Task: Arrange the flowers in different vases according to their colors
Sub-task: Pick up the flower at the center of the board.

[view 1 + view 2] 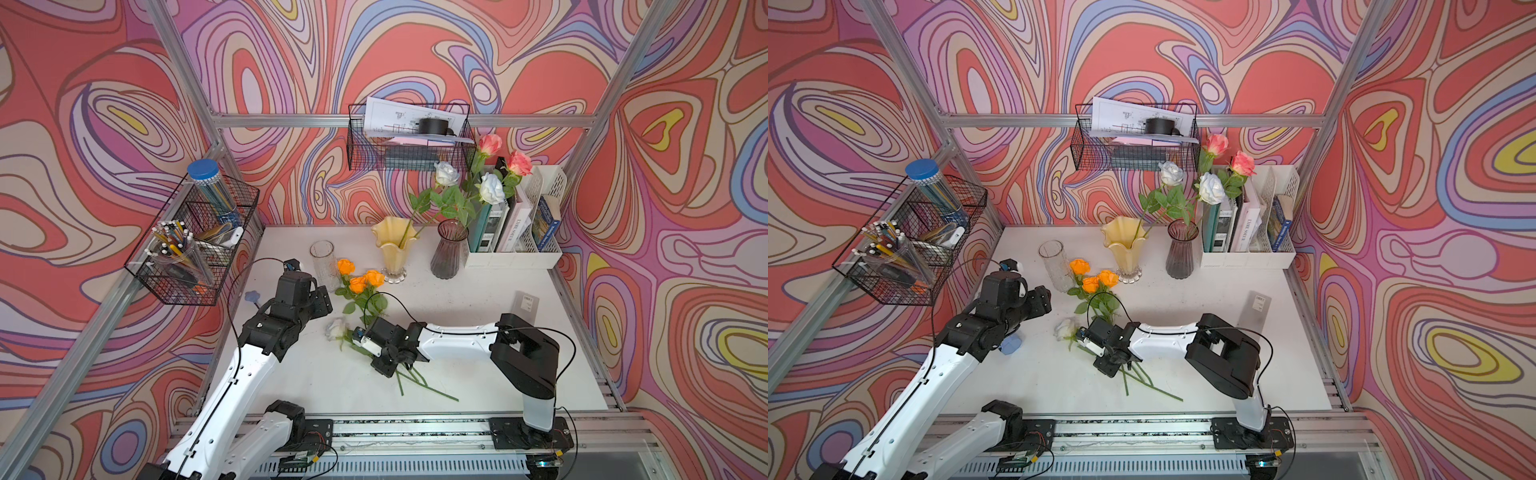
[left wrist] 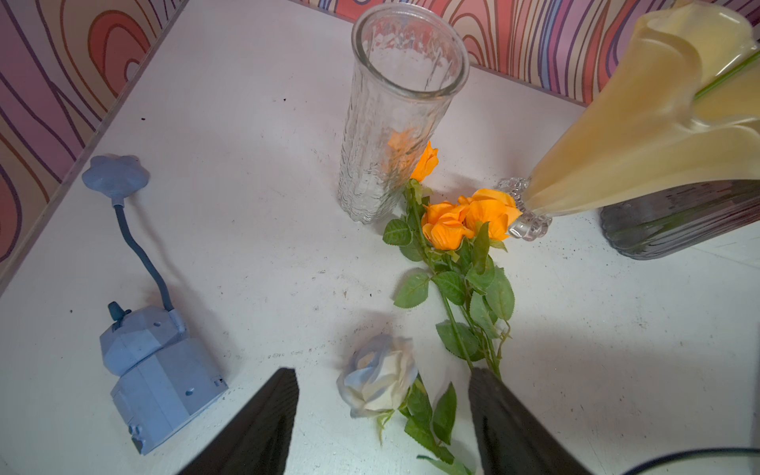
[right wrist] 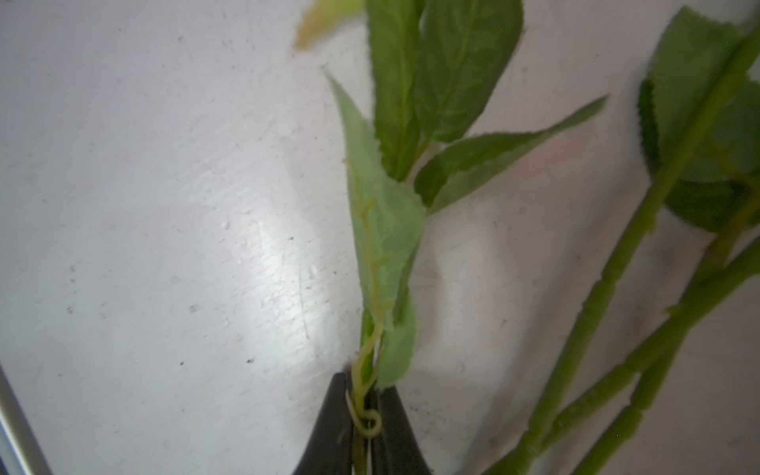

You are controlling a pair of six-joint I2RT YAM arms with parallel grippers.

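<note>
left claw (image 2: pixel 382 372) wide open, empty, above counter (image 1: pixel 457 291) | white rose (image 1: pixel 336 328) lies flat beside orange roses (image 1: pixel 361 279); light, soft bloom, wiry stem, best taken mid-stem | right claw (image 3: pixel 364 384) pinched shut on its stem and a leaf; grip may slip

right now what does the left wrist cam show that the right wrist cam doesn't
Only left wrist: the clear glass vase, yellow vase, purple vase, blue toy, the blooms of the orange roses and the white rose, and the open left gripper. Only right wrist: the right gripper shut on the white rose's leafy stem. Both: the white table, green stems and leaves.
</note>
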